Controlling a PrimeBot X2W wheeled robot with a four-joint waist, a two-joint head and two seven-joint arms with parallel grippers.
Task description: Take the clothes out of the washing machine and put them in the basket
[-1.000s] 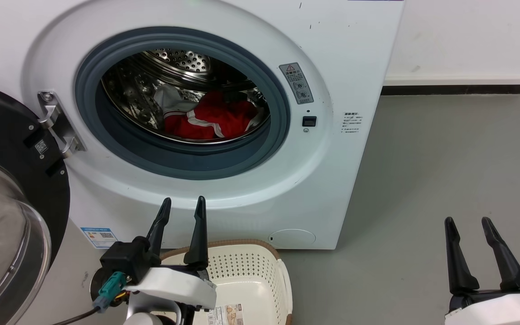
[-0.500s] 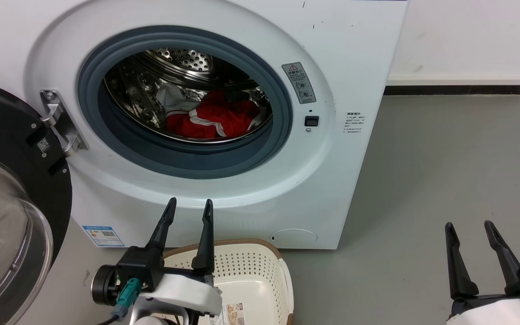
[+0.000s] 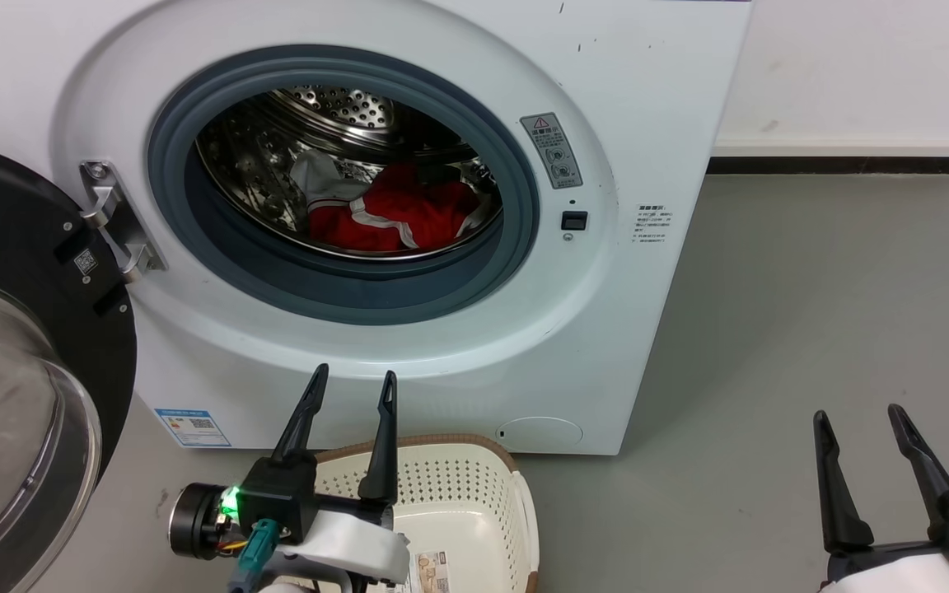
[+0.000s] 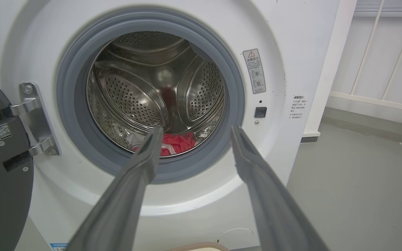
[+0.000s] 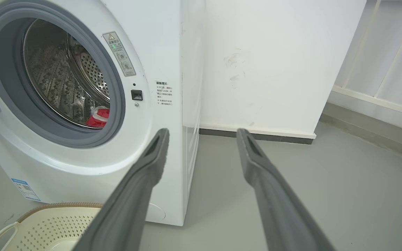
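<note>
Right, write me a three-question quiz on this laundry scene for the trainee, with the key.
1. True or false: the red and white fabric clothes lie inside the perforated steel drum of the large white front-loading washing machine.
2. Pick one. The left claw and the right claw are: A) shut on clothes; B) open and empty, outside the washer; C) deep inside the drum.
3. Short answer: is the black-framed glass door open or shut?

Key: 1 true; 2 B; 3 open.
</note>
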